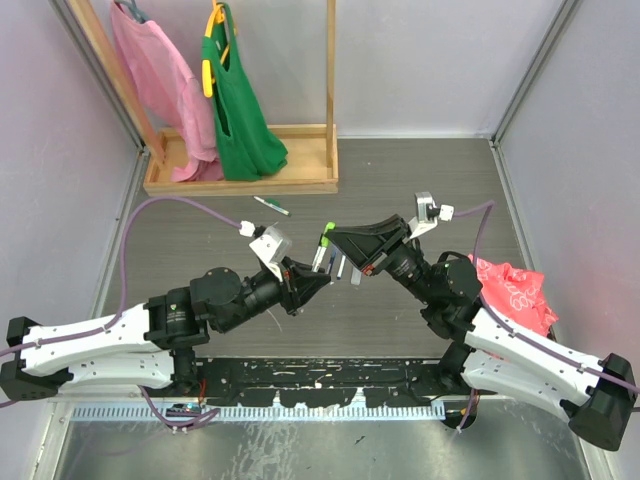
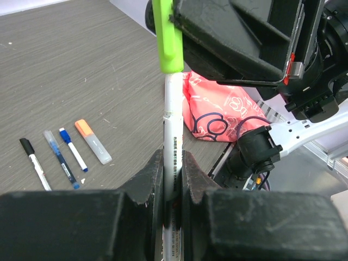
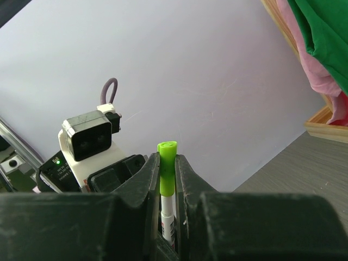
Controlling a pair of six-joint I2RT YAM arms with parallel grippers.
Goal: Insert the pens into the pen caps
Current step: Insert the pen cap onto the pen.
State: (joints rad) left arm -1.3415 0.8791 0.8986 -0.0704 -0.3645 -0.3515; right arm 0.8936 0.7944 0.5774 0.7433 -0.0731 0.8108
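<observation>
within left gripper [image 2: 173,166], white pen [image 2: 173,119]

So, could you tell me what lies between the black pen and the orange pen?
A dark-barrelled blue pen and a white-barrelled blue pen lie there, clear in the left wrist view.

Dark print along the barrel of the white pen [image 2: 173,125], too small and blurred for reading.

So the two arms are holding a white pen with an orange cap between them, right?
Not quite: the cap is light green, not orange, as the left wrist view shows. It sits at the tip of the white pen. The rest is right.
</observation>
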